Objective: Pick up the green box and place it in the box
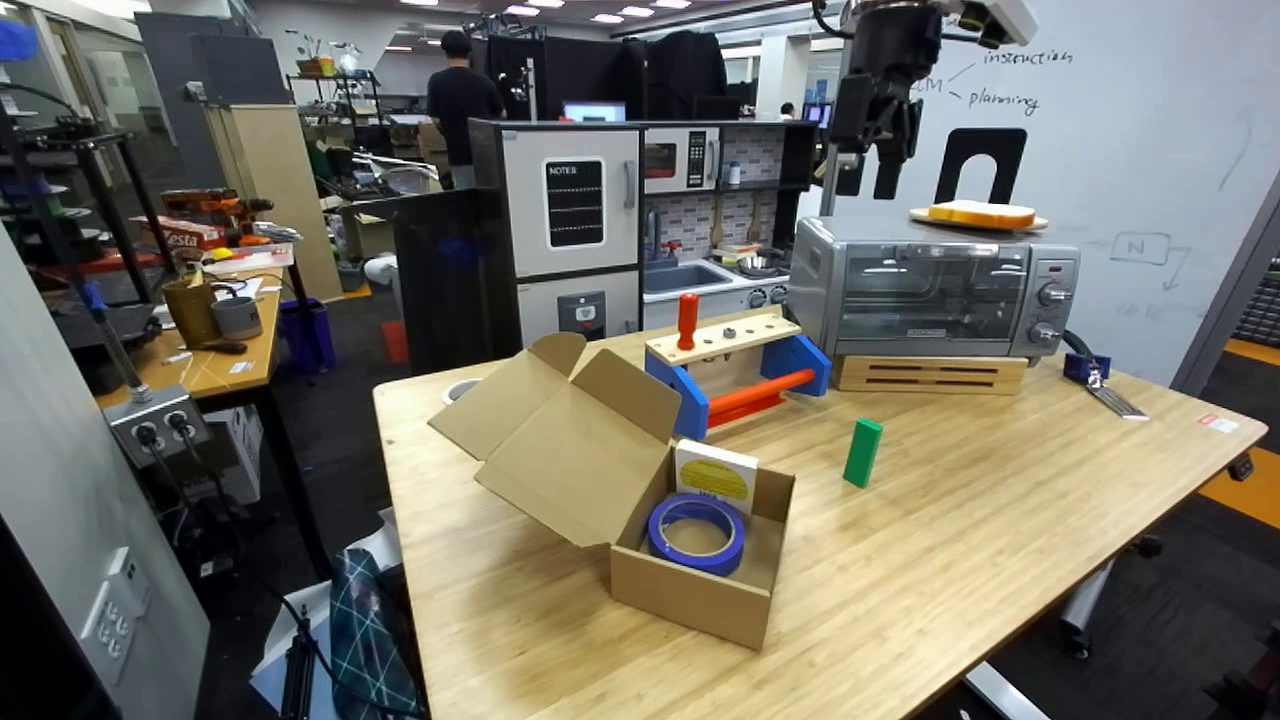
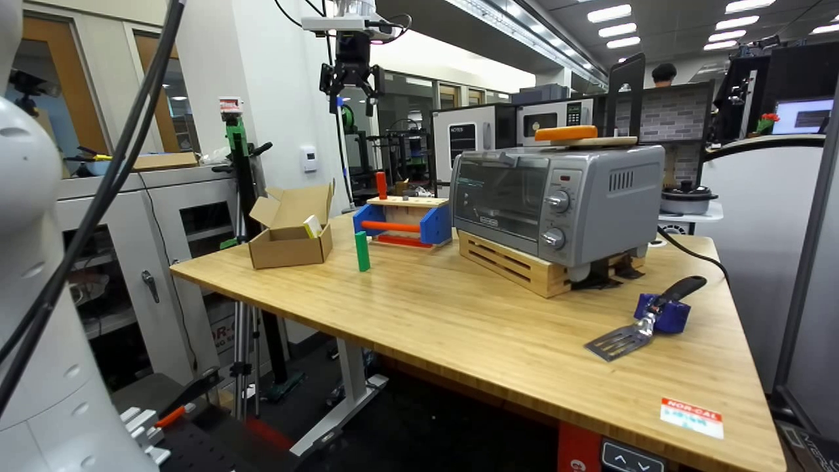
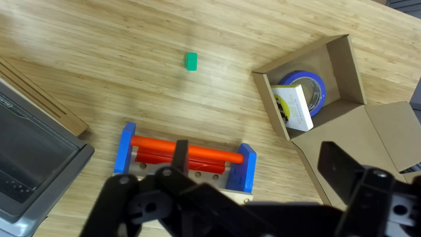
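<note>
The green box stands upright on the wooden table in both exterior views; from above it shows in the wrist view. The cardboard box stands open with its flaps raised in both exterior views, and at the right of the wrist view. It holds a blue tape roll and a white packet. My gripper is high above the table, pointing down, also in an exterior view. In the wrist view its fingers are wide apart with nothing between them.
A red-and-blue toy tray with an upright red peg stands behind the green box, beside the carton. A toaster oven on a wooden stand carries a plate with toy bread. A spatula lies near the table's end.
</note>
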`<state>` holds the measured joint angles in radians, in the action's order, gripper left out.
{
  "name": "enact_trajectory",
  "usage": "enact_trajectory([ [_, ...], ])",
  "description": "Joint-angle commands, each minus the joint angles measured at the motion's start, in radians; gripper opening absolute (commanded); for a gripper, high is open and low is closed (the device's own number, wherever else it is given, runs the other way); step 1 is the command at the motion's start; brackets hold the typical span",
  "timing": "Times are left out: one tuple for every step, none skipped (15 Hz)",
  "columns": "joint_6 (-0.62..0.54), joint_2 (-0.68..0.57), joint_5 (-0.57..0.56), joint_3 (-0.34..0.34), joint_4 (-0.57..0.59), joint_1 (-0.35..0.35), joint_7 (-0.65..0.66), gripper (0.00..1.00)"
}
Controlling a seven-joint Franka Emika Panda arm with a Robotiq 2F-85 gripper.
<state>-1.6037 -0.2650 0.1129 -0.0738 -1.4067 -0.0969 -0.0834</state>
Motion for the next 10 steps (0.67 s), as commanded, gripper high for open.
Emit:
enact_trajectory([
  [0.004,-0.002,-0.002,-0.006,0.005,0.005,0.002,1.0],
  [0.018,-0.009,-0.01,-0.006,0.014,0.003,0.004,1.0],
  [0.016,-0.014,-0.026,-0.004,0.016,-0.001,0.011,1.0],
  [0.014,-0.018,-0.047,-0.001,0.017,-0.005,0.022,1.0],
  [0.008,-0.021,-0.073,0.002,0.016,-0.009,0.032,1.0],
  [0.009,-0.026,-0.086,0.002,0.018,-0.009,0.039,1.0],
  [0.011,-0.03,-0.102,0.003,0.019,-0.01,0.048,1.0],
  [0.01,-0.033,-0.118,0.004,0.018,-0.011,0.058,1.0],
  [0.012,-0.036,-0.126,0.003,0.018,-0.011,0.064,1.0],
  [0.011,-0.04,-0.139,0.003,0.017,-0.013,0.074,1.0],
])
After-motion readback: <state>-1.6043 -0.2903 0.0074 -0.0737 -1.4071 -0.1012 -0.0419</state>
